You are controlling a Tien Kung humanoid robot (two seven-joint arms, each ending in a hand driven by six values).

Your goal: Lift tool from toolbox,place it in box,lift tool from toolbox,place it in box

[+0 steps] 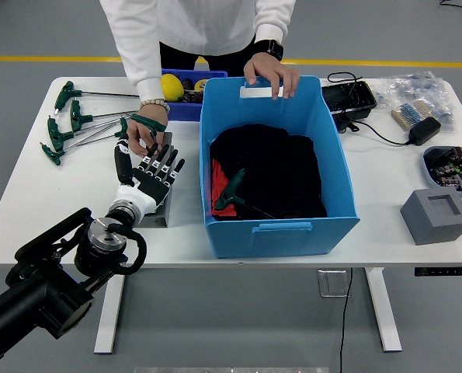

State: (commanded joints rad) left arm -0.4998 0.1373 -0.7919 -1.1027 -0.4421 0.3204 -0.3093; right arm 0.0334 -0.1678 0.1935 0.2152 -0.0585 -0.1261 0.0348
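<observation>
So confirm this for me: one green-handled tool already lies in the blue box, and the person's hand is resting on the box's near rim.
Not quite. The head view shows a green-handled tool lying in the blue box, but the person's hand rests on the far rim, by the white handle slot, not the near one. The near rim, on the robot's side, has nothing on it.

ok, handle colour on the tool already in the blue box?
Green handle, lying on black cloth inside the blue box; only the head view shows it.

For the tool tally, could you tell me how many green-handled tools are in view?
7: five on the table's far-left, one in the person's hand, one in the blue box at; others may be hidden.
</observation>
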